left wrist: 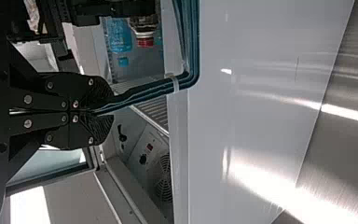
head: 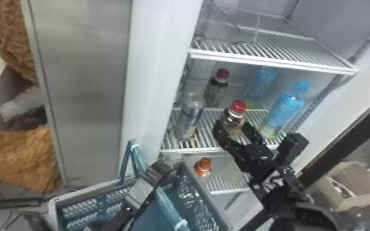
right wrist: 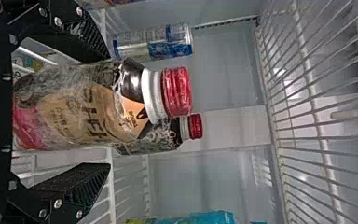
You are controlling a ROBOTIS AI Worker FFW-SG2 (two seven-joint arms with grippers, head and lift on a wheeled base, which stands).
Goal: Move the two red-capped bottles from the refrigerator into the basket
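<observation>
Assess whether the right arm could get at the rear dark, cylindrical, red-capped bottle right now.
Probably not directly: the nearer dark, red-capped bottle sits within the open right end effector, partly in front of the rear bottle.

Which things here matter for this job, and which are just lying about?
Job:
right gripper, open around front red-capped bottle
rear red-capped bottle
left gripper, shut on blue handle
basket
refrigerator

Lying about:
near blue bottle
far blue bottle
orange-capped bottle
cardboard box

We catch hard white glare streaking the steel panel (left wrist: 342, 149) beside the refrigerator (head: 150, 76), whose inside is lit more softly.
</observation>
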